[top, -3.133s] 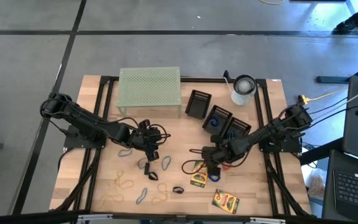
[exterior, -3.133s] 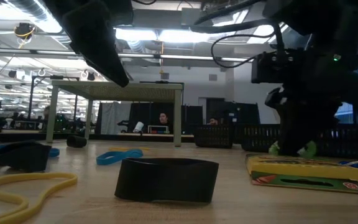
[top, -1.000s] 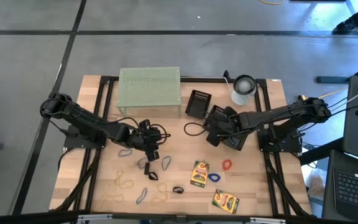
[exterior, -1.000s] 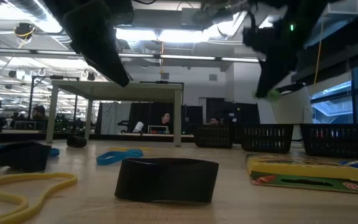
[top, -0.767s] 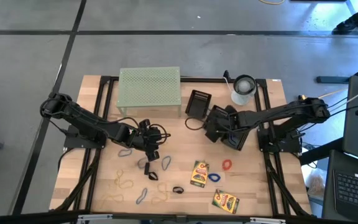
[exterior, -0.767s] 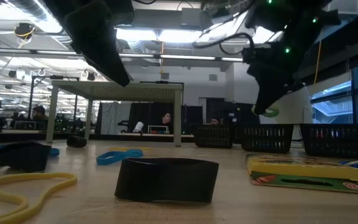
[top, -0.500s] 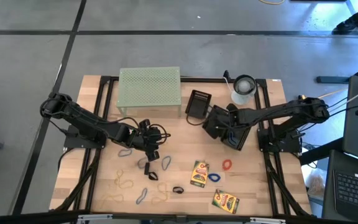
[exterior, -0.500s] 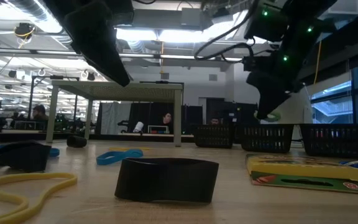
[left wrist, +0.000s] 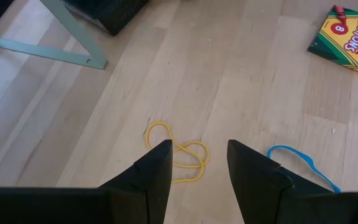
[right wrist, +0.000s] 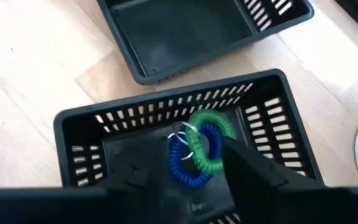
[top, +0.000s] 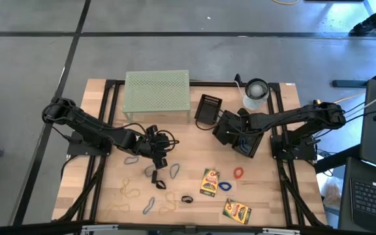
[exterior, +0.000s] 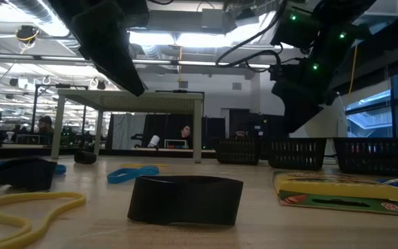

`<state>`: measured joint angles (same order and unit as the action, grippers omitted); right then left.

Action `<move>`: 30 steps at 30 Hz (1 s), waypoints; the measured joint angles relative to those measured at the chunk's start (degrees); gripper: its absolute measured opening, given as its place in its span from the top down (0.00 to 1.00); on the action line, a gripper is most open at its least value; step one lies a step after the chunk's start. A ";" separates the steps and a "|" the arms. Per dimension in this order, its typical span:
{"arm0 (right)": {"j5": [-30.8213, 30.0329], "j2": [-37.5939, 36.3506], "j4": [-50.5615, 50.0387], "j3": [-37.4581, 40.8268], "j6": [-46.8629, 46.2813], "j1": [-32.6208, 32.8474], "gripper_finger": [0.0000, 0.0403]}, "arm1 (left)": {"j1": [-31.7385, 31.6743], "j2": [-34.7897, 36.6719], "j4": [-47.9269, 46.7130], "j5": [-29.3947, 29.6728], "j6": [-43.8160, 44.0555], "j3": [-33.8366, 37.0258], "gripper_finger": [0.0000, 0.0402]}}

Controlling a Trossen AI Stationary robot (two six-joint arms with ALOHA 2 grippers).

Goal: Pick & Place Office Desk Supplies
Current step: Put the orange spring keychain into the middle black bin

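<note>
My right gripper (top: 222, 128) hangs over the middle black basket (right wrist: 79, 134), fingers apart (right wrist: 182, 171). A green coil band (right wrist: 209, 146) lies in that basket on a blue coil band (right wrist: 182, 163), between the fingers. My left gripper (top: 160, 156) hovers open (left wrist: 197, 152) above a yellow rubber band (left wrist: 178, 155) lying flat on the table. Two crayon boxes (top: 208, 182) (top: 236, 211), a red band (top: 238, 173), blue bands (top: 224, 186) and black clips (top: 174, 171) lie loose on the wood. My right gripper has one finger (right wrist: 244, 165) right beside the green coil band's outer loop (right wrist: 219, 155), coming from above into the basket. I cannot tell whether it touches the coil, which rests on the blue coil.
The pale green rack (top: 157, 93) stands at the far middle and a white cup (top: 256, 93) at far right. Two more black baskets (top: 207, 108) (top: 252, 138) flank the middle one. Tan bands (top: 129, 192) lie near the front left edge.
My right gripper has risen and moved toward the table's far side, over the middle basket. The green coil band went with it and no longer shows at the fingertips in the low view; it now lies inside the basket.
</note>
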<state>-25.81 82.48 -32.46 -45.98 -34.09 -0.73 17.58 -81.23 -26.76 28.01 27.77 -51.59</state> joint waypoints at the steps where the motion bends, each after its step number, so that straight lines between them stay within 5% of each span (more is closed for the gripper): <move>1: 1.02 -0.01 -0.22 -0.59 0.01 0.00 0.57 | 0.00 0.00 0.00 0.00 0.00 0.00 0.63; 7: 12.19 -0.22 -0.97 -5.67 0.09 1.35 0.53 | 0.00 0.00 -0.01 -0.50 -0.01 0.00 0.63; 16: 40.34 -0.24 -2.18 -7.51 1.53 9.93 0.58 | 0.00 0.00 -0.04 -2.32 0.00 0.00 0.63; 30: 28.15 0.20 -2.96 -7.51 3.46 28.12 0.62 | 0.00 0.00 -0.02 -2.26 0.88 0.00 0.63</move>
<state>2.33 82.67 -35.43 -53.49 -30.63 27.39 17.58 -81.23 -26.79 25.75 28.65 -51.59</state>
